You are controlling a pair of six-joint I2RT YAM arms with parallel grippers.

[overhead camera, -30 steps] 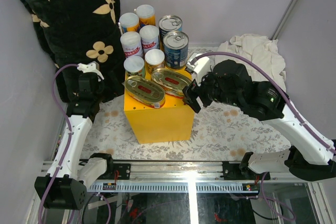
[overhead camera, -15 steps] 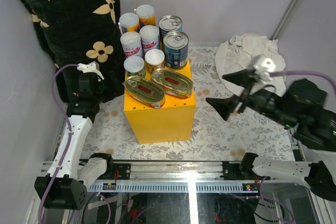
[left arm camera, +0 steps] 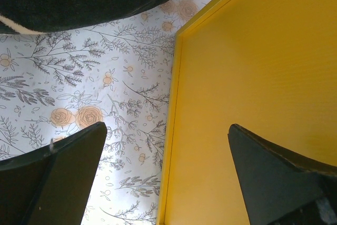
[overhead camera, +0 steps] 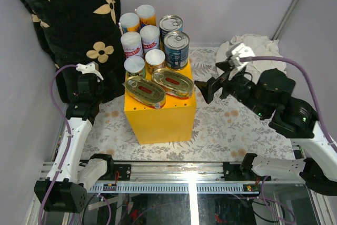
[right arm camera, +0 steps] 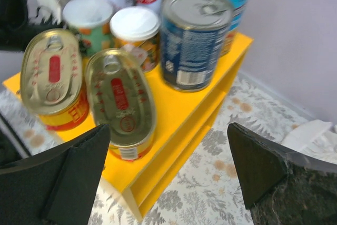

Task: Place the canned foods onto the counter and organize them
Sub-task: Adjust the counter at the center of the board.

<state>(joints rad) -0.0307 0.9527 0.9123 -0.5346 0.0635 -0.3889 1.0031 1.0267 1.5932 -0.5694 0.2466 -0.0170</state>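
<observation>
The counter, a yellow box (overhead camera: 160,117), carries all the cans in view. Several slim white-lidded cans (overhead camera: 131,43) stand at its back left, two blue-labelled cans (overhead camera: 176,49) at its back right, and two flat oval gold tins (overhead camera: 145,91) lie side by side in front. My right gripper (overhead camera: 210,80) is open and empty, just right of the box; its view shows the oval tins (right arm camera: 120,98), a blue can (right arm camera: 192,38) and the box top (right arm camera: 181,104) between its jaws (right arm camera: 166,130). My left gripper (left arm camera: 166,183) is open and empty just left of the box.
A black flower-patterned pillow (overhead camera: 68,19) leans at the back left, beside my left arm (overhead camera: 84,96). A crumpled white cloth (overhead camera: 258,48) lies at the back right. A floral tablecloth (overhead camera: 231,125) covers the table. A metal rail (overhead camera: 184,172) runs along the near edge.
My right gripper was at the box's right edge, swung out to the right, and has now come back toward the box, open throughout. The left arm has barely moved.
</observation>
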